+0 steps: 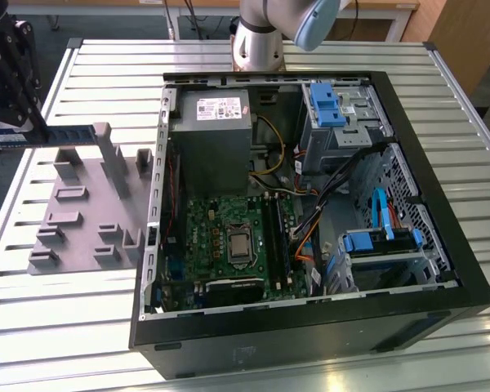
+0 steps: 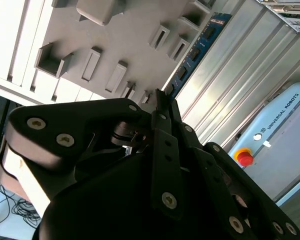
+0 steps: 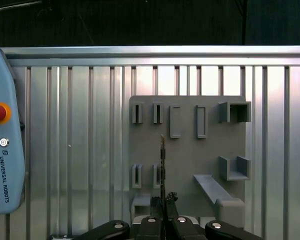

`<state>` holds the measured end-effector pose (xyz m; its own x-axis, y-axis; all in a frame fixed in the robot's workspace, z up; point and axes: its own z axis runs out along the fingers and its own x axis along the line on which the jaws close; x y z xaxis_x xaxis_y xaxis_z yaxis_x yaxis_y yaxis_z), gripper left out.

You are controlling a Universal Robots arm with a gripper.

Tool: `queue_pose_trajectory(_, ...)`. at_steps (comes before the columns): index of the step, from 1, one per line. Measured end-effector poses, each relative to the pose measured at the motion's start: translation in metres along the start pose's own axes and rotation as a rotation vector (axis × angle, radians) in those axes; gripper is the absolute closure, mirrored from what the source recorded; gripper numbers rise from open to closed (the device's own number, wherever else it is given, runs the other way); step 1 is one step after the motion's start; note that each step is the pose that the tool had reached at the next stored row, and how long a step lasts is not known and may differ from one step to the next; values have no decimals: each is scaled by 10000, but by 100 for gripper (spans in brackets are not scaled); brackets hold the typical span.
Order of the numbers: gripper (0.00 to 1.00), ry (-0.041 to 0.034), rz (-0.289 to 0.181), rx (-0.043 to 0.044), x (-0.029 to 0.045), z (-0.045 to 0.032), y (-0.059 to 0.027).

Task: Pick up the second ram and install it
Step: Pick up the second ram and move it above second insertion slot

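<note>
At the exterior view's left, the black metal gripper (image 1: 33,131) is clenched on the second ram (image 1: 69,133), a thin, flat, blue-green memory stick. It holds the stick level and on edge, in the air over the slatted aluminium table (image 1: 82,310). The stick's free end points towards the exterior view's right and lies near a tall upright post of the grey plastic fixture tray (image 1: 82,237). This tray lies flat on the table below and just to the right of the gripper. Further right stands the open black computer case (image 1: 441,302), lying on its side. Inside it are the green motherboard (image 1: 204,237) and its long black memory slots (image 1: 274,233), well apart from the held stick. Behind the case rises the robot's pale grey base (image 1: 257,45). In the first wrist view the gripper (image 3: 163,200) pinches the second ram (image 3: 162,160) edge-on above the fixture tray (image 3: 190,150), with a light blue teach pendant (image 3: 2,165) lying on the table beside the tray. In the second wrist view the second ram (image 2: 197,47) projects past the fingertips (image 2: 162,102), its small black chips showing.
</note>
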<state>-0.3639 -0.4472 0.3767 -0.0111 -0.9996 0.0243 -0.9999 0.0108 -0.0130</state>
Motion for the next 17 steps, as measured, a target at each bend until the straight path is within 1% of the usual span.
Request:
queue_pose_trajectory(7,86,0,0,0,-1,1,-87)
queue_pose_trajectory(17,86,1,0,0,-3,4,-241)
